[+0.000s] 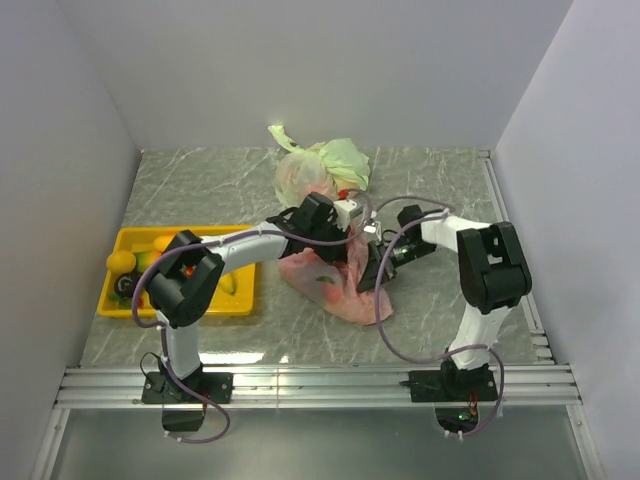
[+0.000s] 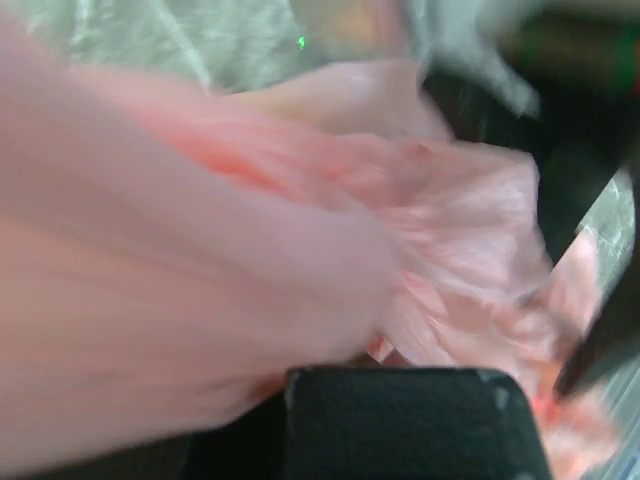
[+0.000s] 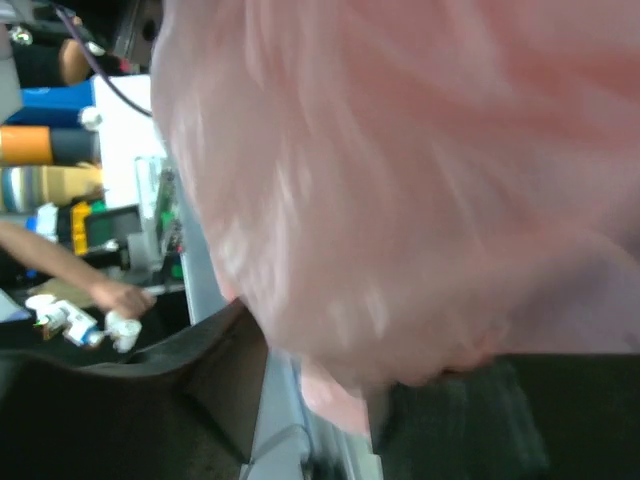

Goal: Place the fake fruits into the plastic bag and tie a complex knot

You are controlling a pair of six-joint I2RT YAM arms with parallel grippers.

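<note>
Though blurred pink film hides both wrist views, the left fingers [image 2: 400, 425] are clamped on the plastic bag [image 1: 335, 288], which lies on the desk [image 1: 450, 190] just right of the yellow tray [image 1: 200, 310], its length running away from that tray, with both arms bent inward over it, and the right fingers [image 3: 460, 425] are partly open.
</note>
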